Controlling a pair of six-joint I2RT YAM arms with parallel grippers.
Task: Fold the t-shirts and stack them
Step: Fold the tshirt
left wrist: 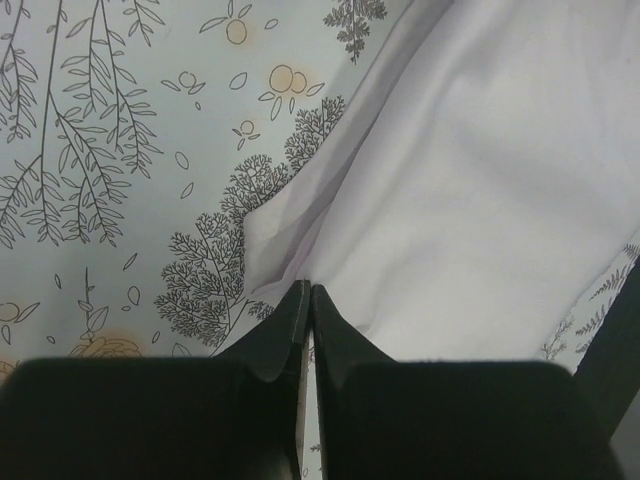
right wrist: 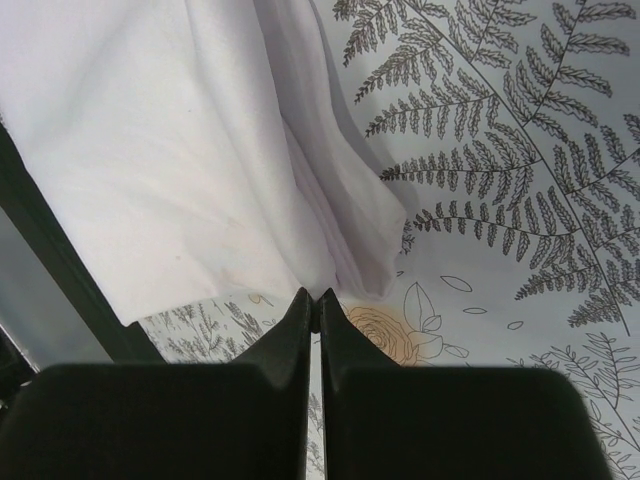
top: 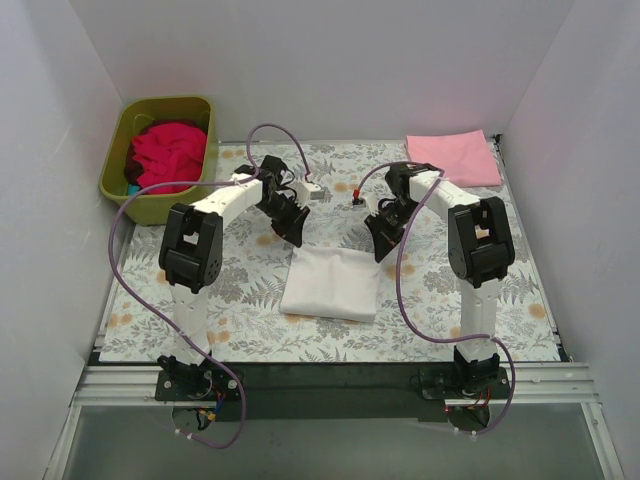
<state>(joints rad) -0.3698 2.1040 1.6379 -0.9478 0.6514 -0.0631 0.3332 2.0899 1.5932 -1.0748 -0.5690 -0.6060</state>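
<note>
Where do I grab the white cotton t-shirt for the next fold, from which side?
Its two far corners, one per gripper, from the far side. The white cotton t-shirt lies flat, too wide for one pinch, and its layers bunch into a lip there. The left gripper and right gripper look shut on them.

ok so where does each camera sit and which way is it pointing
Top external: above and behind the bases, looking down on the floral sheet; both arms show, left gripper and right gripper on the white t-shirt.
Left wrist: on the left arm, looking down past its shut fingers at a shirt corner.
Right wrist: likewise on the right arm.
Shared: all see the t-shirt and sheet.
</note>
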